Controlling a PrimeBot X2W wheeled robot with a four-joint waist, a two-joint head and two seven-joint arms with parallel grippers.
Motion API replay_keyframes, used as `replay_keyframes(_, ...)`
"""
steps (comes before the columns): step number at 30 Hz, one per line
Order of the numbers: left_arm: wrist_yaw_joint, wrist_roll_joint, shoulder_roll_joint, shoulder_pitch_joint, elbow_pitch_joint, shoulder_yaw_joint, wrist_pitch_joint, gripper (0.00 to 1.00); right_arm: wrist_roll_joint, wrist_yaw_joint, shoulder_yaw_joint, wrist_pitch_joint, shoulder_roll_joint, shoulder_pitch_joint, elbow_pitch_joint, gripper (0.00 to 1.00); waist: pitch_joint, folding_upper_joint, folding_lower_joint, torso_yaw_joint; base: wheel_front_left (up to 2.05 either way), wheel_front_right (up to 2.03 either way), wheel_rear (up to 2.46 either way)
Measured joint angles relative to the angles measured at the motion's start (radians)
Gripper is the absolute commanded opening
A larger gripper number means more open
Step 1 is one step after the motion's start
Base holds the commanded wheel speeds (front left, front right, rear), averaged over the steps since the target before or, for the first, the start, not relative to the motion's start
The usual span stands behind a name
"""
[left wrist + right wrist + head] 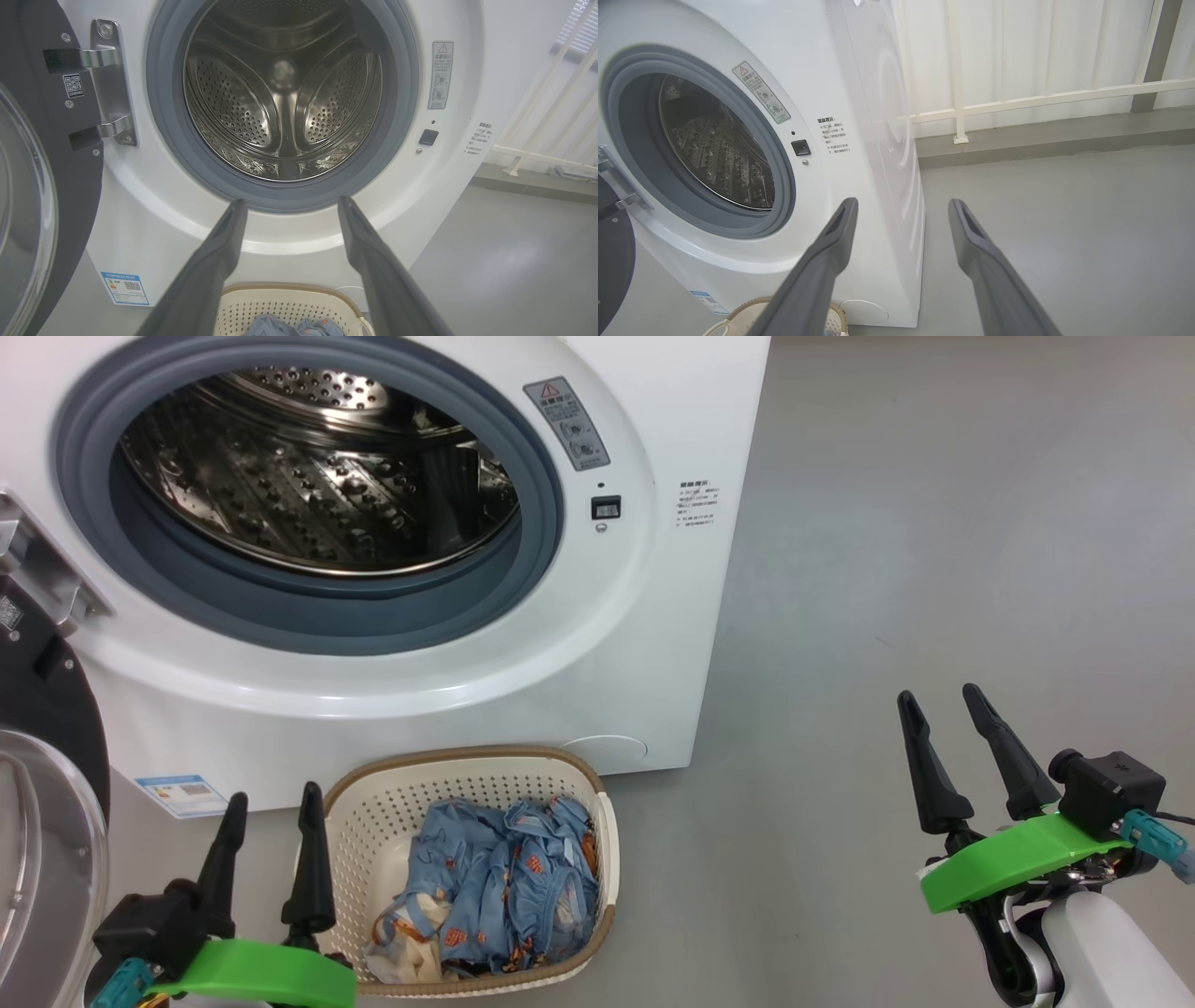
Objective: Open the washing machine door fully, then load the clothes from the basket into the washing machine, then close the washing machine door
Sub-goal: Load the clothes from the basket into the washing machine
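- The left gripper (pixel 274 791) hangs low at the left, jaws wide apart and holding nothing, fingers pointing up at the washer's front.
- Just to its right the basket (pixel 467 752) sits on the floor (pixel 934 541), close against the foot of the washer (pixel 672 420).
- The clothes (pixel 504 882) lie heaped in the basket, light blue with orange-red figures and a cream part at the near left corner.
- The right gripper (pixel 937 693) is also spread and holding nothing, above bare floor well to the right of the basket and washer.
- The door (pixel 51 709) stands swung open to the left on its metal hinge (pixel 110 84), with its glass bowl at the left edge of the head view.
- A grey seal (pixel 308 621) rings the opening, and inside it the steel drum (pixel 317 476) shows its perforated wall.
- A blue sticker (pixel 182 793) sits low on the washer's front, beside the door.
- A pale railing (pixel 1017 99) runs behind the washer.
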Motion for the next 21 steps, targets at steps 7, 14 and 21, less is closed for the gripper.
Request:
replay_keyframes(7, 0.0, 0.0, 0.0, -0.001, 0.003, -0.002, 0.0, 1.0, 0.0, 0.0, 0.001, 0.0, 0.0, 0.0, 0.002, 1.0, 0.009, 0.0, 0.0, -0.001, 0.0, 0.0, 0.0)
replay_keyframes(14, 0.0, 0.001, 0.002, -0.009, 0.011, -0.015, 0.0, 1.0, 0.0, 0.0, 0.004, 0.0, 0.003, -0.005, 0.002, 1.0, 0.041, 0.0, 0.0, -0.004, 0.0, 0.0, 0.0)
replay_keyframes(21, 0.007, 0.002, 0.008, -0.04, 0.025, -0.027, 0.003, 1.0, 0.0, 0.0, 0.003, 0.0, 0.009, -0.009, 0.001, 1.0, 0.087, 0.0, 0.0, -0.011, 0.0, 0.0, 0.0)
